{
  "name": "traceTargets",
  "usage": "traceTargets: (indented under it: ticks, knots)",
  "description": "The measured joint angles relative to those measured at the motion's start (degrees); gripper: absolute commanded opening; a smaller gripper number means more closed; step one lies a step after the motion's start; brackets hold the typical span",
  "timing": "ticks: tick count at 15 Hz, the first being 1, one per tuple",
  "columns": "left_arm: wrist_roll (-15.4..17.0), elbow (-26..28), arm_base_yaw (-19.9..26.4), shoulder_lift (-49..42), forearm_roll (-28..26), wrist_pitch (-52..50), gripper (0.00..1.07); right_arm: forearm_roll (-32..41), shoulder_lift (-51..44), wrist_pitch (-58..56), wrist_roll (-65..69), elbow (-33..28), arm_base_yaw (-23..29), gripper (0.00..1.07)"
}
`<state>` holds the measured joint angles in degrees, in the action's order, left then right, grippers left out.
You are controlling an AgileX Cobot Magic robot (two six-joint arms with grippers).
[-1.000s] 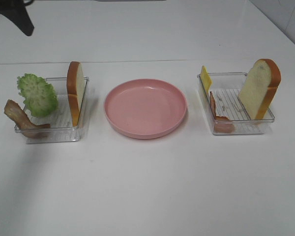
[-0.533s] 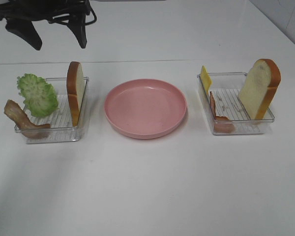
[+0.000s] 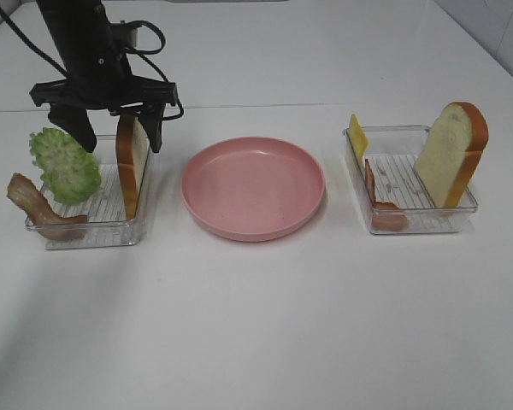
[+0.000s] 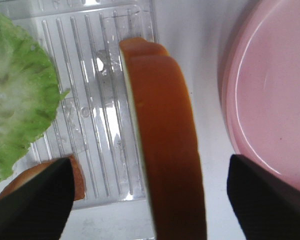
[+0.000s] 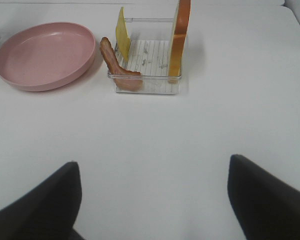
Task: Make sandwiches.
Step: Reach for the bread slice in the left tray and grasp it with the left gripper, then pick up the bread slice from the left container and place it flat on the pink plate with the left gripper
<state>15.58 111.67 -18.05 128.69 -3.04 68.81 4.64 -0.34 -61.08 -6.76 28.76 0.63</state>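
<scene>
1. A white surface is seen, and everything is placed on it.
2. A round pink plate is set in the middle, between 2 trays. Nothing is laid on it, so no sandwich is stacked yet.
3. The left clear tray and the right clear tray are placed on either side of the plate, each a little apart from it.
4. The left claw is held above the left tray, at the plate side. It is spread wide, with 1 finger on each side of the bread slice, and a gap is seen on both sides in the left wrist view. Nothing is grasped.
5. The right claw is seen only in its own wrist view. It is spread wide above bare surface, well apart from the right tray, and nothing is held.
6. The left bread slice is stood on its edge against the tray wall nearest the plate.
7. The right bread slice is leaned upright at the far side of the right tray.
8. The green lettuce is propped in the left tray.
9. The left bacon strip is hung over the outer edge of the left tray.
10. The right bacon strip is leaned in the right tray, on the plate side.
11. The yellow cheese slice is stood just behind that bacon.
</scene>
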Motion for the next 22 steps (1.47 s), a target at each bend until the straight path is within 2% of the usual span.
traceTargets:
  ticks: [4,6,7,8,13,15,17,20,21,22]
  knots:
    - [0.0,0.0,0.0,0.3,0.0,-3.7,0.42,0.0,0.0,0.0,0.0,0.0,0.0,0.76]
    - [0.0,0.0,0.0,0.3,0.0,-4.7,0.22,0.0,0.0,0.0,0.0,0.0,0.0,0.76]
    - [0.0,0.0,0.0,0.3,0.0,-4.7,0.19,0.0,0.0,0.0,0.0,0.0,0.0,0.76]
    - [0.0,0.0,0.0,0.3,0.1,-4.6,0.00,0.0,0.0,0.0,0.0,0.0,0.0,0.76]
    - [0.0,0.0,0.1,-0.9,-0.9,-3.0,0.00,0.0,0.0,0.0,0.0,0.0,0.0,0.76]
    - [0.0,0.5,0.1,-4.0,-2.6,-1.7,0.00,0.0,0.0,0.0,0.0,0.0,0.0,0.76]
    - [-1.3,1.8,0.2,-6.8,-7.0,-1.1,0.00,0.0,0.0,0.0,0.0,0.0,0.0,0.76]
    - [-6.7,4.2,1.1,-7.6,-17.0,-3.6,0.00,0.0,0.0,0.0,0.0,0.0,0.0,0.76]
    - [-11.6,4.2,1.7,-5.8,-25.6,-6.5,0.00,0.0,0.0,0.0,0.0,0.0,0.0,0.76]
    - [-14.7,4.2,1.7,-4.2,-30.4,-7.6,0.00,0.0,0.0,0.0,0.0,0.0,0.0,0.76]
